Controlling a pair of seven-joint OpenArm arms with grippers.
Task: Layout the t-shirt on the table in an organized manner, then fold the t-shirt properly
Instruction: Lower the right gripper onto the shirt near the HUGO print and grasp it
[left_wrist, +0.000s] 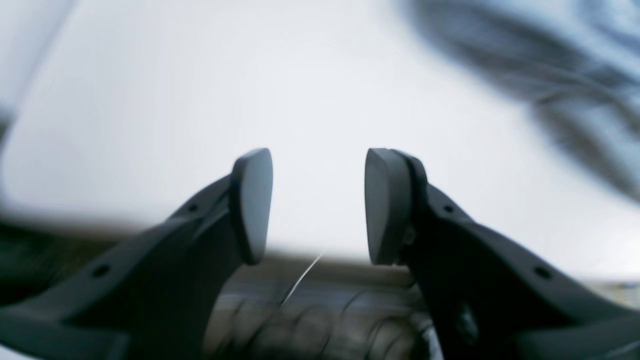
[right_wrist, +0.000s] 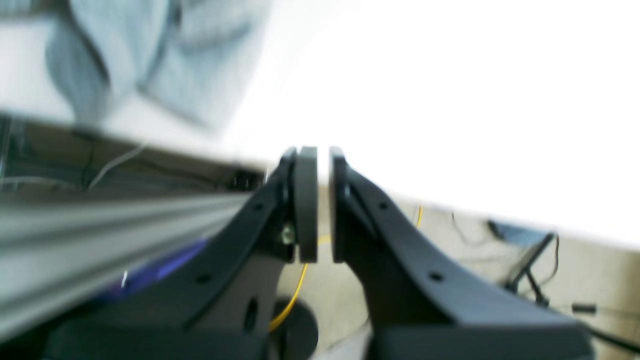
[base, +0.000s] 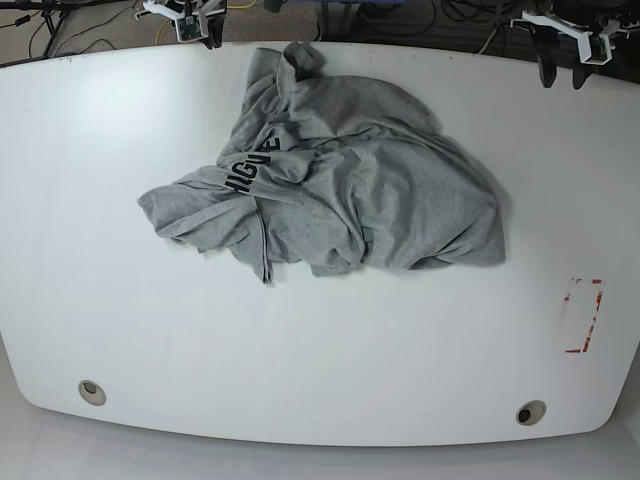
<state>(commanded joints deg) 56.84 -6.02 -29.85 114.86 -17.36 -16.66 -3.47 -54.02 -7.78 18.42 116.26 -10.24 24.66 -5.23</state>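
Note:
The light grey t-shirt (base: 330, 185) lies crumpled in a heap on the white table (base: 100, 200), toward the far middle, with black lettering showing on a fold at its left. My left gripper (base: 561, 72) hovers at the table's far right corner, well away from the cloth. The left wrist view shows it (left_wrist: 320, 205) open and empty over the bare table (left_wrist: 250, 75), the t-shirt (left_wrist: 550, 65) blurred at upper right. My right gripper (base: 212, 40) sits at the far edge near the collar end. Its (right_wrist: 323, 205) pads are nearly together with nothing between them, the t-shirt (right_wrist: 165, 55) at upper left.
Two round grommet holes (base: 91, 392) (base: 530, 412) sit near the front edge. A red-and-white mark (base: 583, 315) is at the right. Cables run over the floor behind the far edge. A metal rail (right_wrist: 100, 235) and a yellow cable (right_wrist: 292, 300) lie below the right gripper.

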